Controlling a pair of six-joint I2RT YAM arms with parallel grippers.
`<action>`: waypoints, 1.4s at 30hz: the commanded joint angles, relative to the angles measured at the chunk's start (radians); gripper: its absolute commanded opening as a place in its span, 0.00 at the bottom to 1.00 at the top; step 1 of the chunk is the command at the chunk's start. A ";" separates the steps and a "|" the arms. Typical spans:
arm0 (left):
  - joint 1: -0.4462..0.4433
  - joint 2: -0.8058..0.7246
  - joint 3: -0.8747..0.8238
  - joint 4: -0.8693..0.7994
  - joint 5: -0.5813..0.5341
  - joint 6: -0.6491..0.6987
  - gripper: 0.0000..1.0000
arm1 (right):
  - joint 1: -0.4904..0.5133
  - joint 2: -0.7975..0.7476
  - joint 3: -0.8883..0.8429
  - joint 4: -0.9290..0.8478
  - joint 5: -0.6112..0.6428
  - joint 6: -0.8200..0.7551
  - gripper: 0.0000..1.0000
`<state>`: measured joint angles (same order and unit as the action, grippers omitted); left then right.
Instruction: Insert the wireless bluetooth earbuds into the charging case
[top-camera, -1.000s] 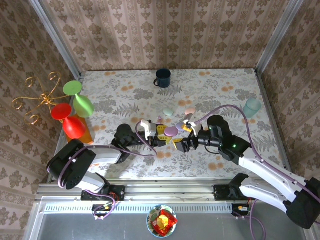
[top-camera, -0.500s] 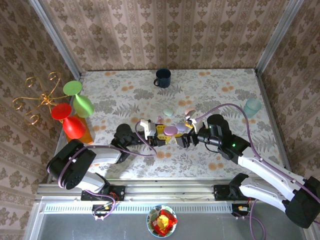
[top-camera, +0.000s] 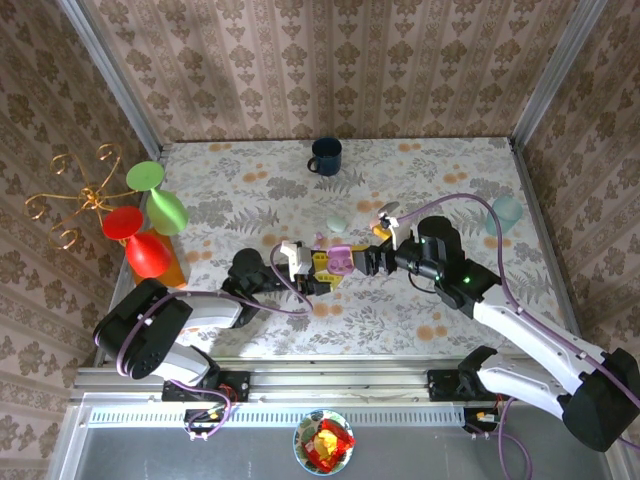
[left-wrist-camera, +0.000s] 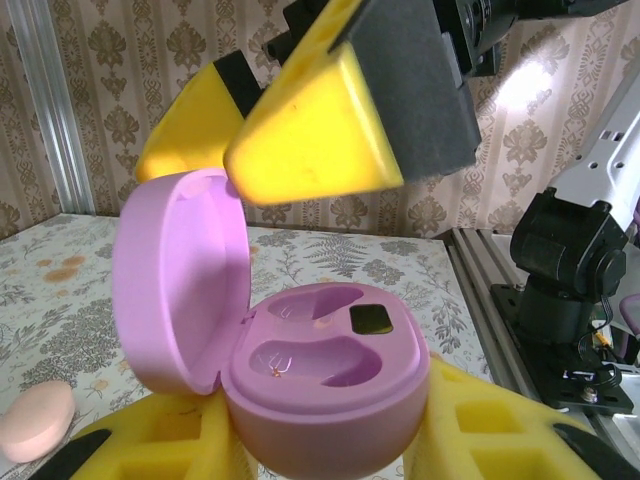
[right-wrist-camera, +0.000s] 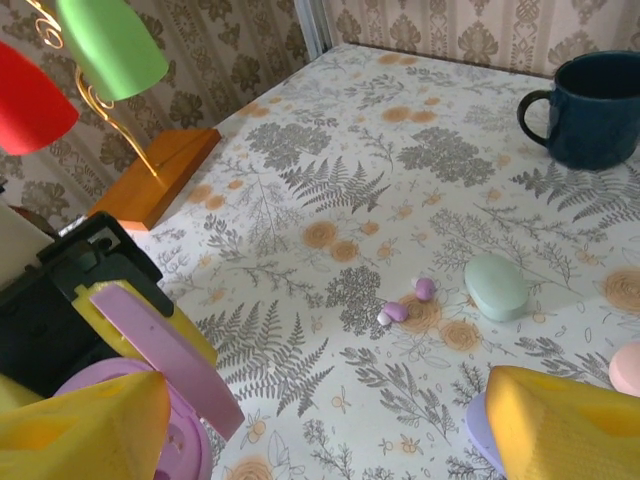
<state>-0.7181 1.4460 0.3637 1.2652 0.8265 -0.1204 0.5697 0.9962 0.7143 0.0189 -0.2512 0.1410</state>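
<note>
I see left claw clamped on open lilac case; right claw wide, holding nothing, shifted up the table since a second ago; lilac earbuds on table, just beside mint case

Left arm extends rightward, low; left gripper clamps the open charging case. Right gripper faces left, fingers spread wide.

1. A dark blue mug stands upright near the far edge of the floral table.
2. At the left, a gold wire stand carries green cups and red cups.
3. A pale teal cup stands at the right edge.
</note>
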 joint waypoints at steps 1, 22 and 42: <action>0.000 -0.024 -0.017 0.030 0.013 0.012 0.34 | -0.008 -0.005 0.042 -0.004 0.016 0.022 0.83; 0.169 -0.200 -0.075 0.029 -0.158 -0.019 0.33 | -0.187 0.239 0.074 -0.060 -0.078 0.512 0.77; 0.180 -0.260 -0.082 0.009 -0.135 -0.025 0.33 | -0.039 1.023 0.613 -0.192 -0.211 0.535 0.56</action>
<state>-0.5480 1.2011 0.2939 1.2606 0.6811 -0.1291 0.5220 1.9675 1.2705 -0.1280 -0.4309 0.6628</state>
